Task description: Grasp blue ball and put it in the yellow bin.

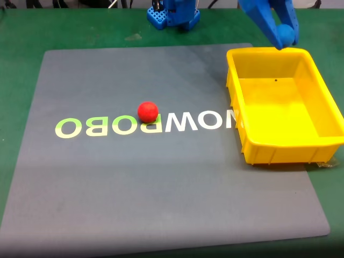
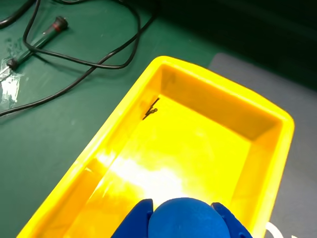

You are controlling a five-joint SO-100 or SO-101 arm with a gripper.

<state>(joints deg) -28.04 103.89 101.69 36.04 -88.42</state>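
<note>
The blue ball (image 1: 286, 35) hangs just above the far rim of the yellow bin (image 1: 252, 137), held between the blue fingers of my gripper (image 1: 283, 36). In the wrist view the blue ball (image 2: 184, 218) sits at the bottom edge, clamped between two blue fingertips (image 2: 136, 220), over the inside of the yellow bin (image 2: 124, 124). The bin's floor is bare apart from a small dark speck.
A red ball (image 1: 148, 112) lies on the grey mat (image 1: 134, 177) by the pale lettering, left of the bin. The arm's blue base (image 1: 174, 15) stands at the back. Black cables (image 2: 74, 54) trail over the green cloth beyond the bin.
</note>
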